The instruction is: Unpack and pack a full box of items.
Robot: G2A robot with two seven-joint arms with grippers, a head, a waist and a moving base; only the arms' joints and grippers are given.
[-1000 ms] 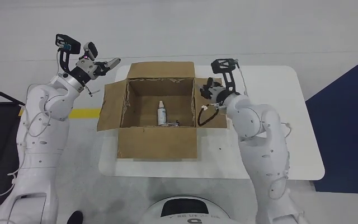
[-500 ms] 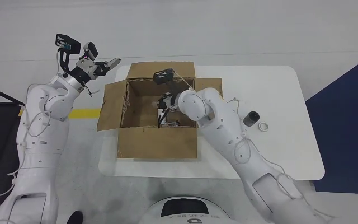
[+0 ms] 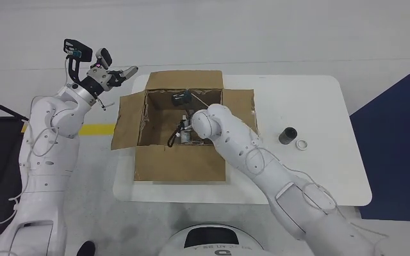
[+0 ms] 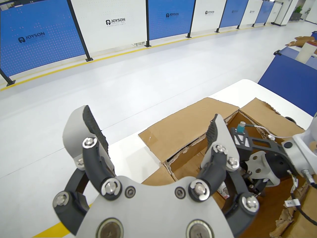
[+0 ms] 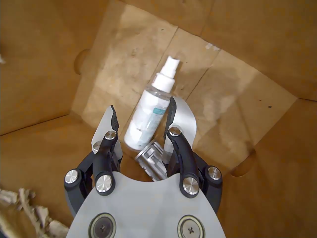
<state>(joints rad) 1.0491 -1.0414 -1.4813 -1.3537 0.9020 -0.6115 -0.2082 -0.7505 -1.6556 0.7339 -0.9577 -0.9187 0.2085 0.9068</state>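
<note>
The left gripper (image 3: 123,73) is hovering at ten o'clock, spread wide; the right gripper (image 5: 142,104) is pointing downward near centre, likewise parted.

The white table (image 3: 320,166) in front of me has rounded corners and a plain, nearly bare top on its right half. On its left half sits the open cardboard box (image 3: 179,165), all four flaps folded outward. The near flap sticks out above the tabletop toward me, the far flap reaches the table's far edge, and the left flap juts out past the left edge. Well apart from the box, on my right side, a small dark cylinder (image 3: 287,136) rests on the surface. From above I cannot tell whether it stands upright or lies down. Just beside it, farther to my right, lies a small white ring (image 3: 301,144), perhaps a cap.
</note>
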